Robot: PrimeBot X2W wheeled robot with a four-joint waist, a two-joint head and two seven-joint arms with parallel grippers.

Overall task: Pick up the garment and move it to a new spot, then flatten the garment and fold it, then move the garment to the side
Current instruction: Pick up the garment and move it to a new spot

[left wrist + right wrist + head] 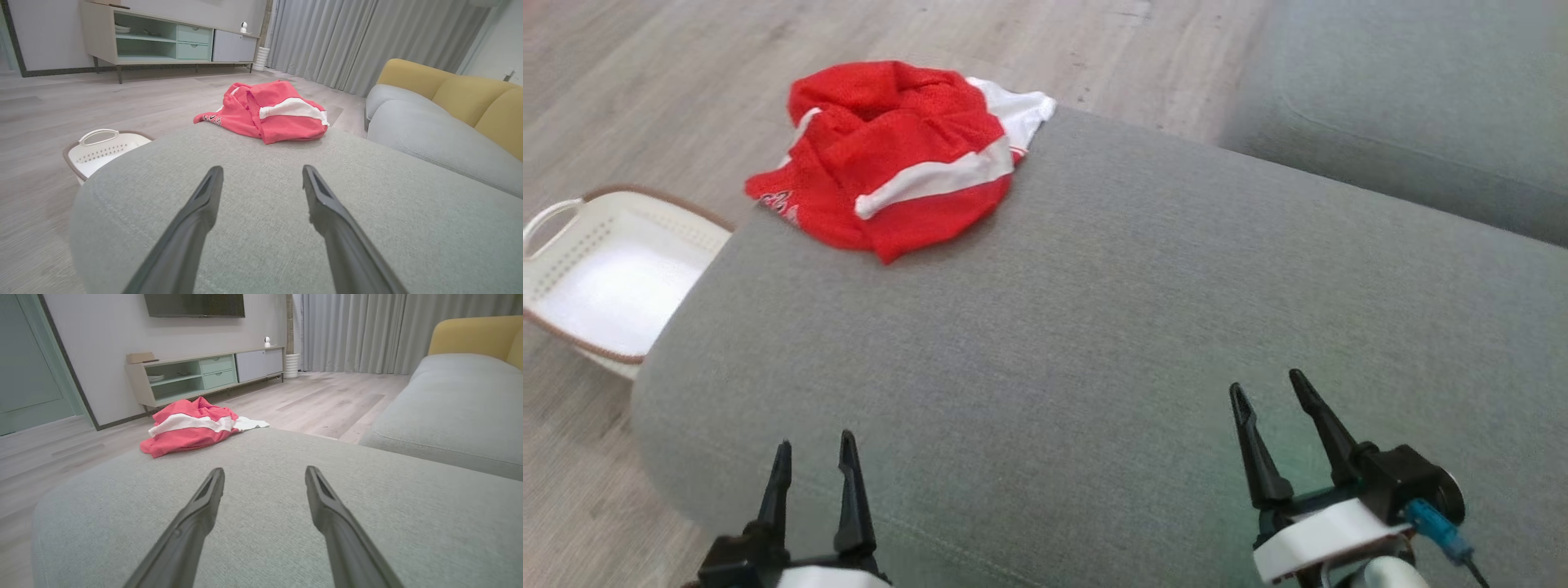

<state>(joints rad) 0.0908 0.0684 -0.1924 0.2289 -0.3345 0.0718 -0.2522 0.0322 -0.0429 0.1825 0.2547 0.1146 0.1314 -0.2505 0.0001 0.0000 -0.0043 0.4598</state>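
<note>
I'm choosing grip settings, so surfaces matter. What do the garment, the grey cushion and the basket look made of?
Garment: red sports mesh with white bands, matte, probably polyester, judging by its fine holed texture and soft crumpled folds.
Cushion: grey woven upholstery, matte, with a fine weave grain.
Basket: white plastic, likely rigid, with rows of small holes and a moulded handle. The material of its brown rim trim is unclear.

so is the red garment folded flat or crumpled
Crumpled: the red garment lies in a bunched, wrinkled heap at the far edge of the grey cushion, not spread out.

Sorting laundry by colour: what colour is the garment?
The garment is red with white bands; head view.
</note>
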